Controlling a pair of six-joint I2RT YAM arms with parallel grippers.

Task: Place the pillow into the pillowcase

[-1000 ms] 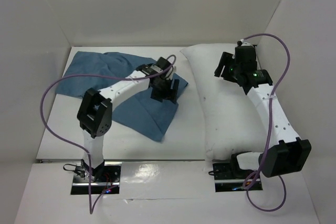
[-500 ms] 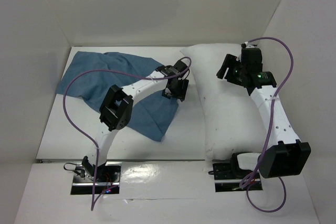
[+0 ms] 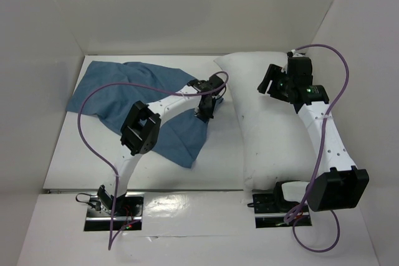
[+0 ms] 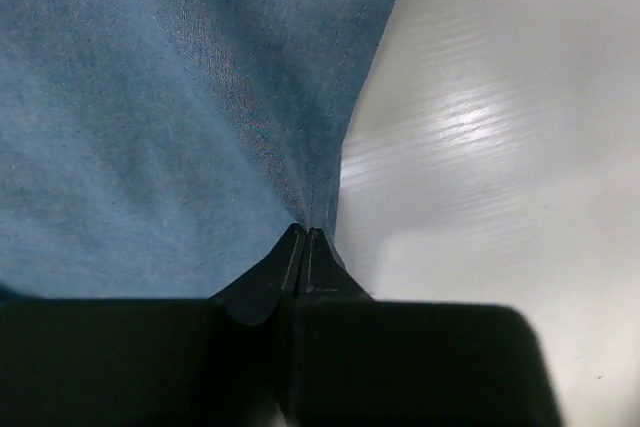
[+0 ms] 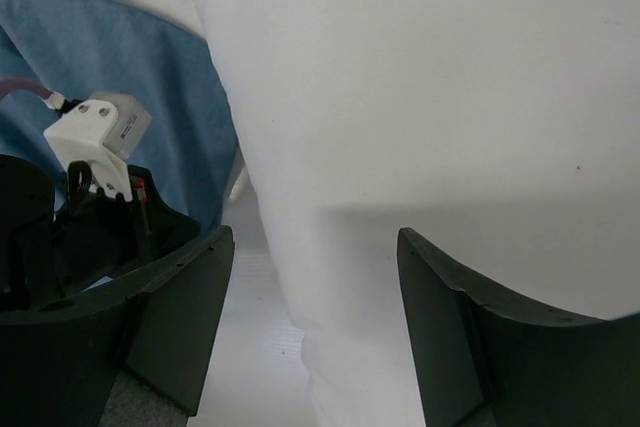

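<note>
The blue pillowcase [image 3: 124,88] lies wrinkled on the left half of the table. Its right edge ends beside the white pillow [image 3: 268,135], which lies lengthwise on the right. My left gripper [image 3: 206,107] is down at that right edge. In the left wrist view the left gripper [image 4: 303,233] is shut on the pillowcase [image 4: 150,127], and the cloth's folds run into the closed jaws. My right gripper [image 3: 268,83] hangs over the pillow's far left part. In the right wrist view the right gripper [image 5: 315,242] is open, with the pillow [image 5: 420,77] below and nothing between the fingers.
White walls [image 3: 50,23] enclose the table on three sides. Bare white table [image 3: 81,160] shows in front of the pillowcase, and a narrow strip [image 4: 480,147] separates cloth and pillow. The left arm's wrist [image 5: 95,132] shows at the left of the right wrist view.
The left arm reached right to the pillowcase's right edge, and its jaws closed on the cloth. The right gripper shifted slightly right over the pillow and stayed open.
</note>
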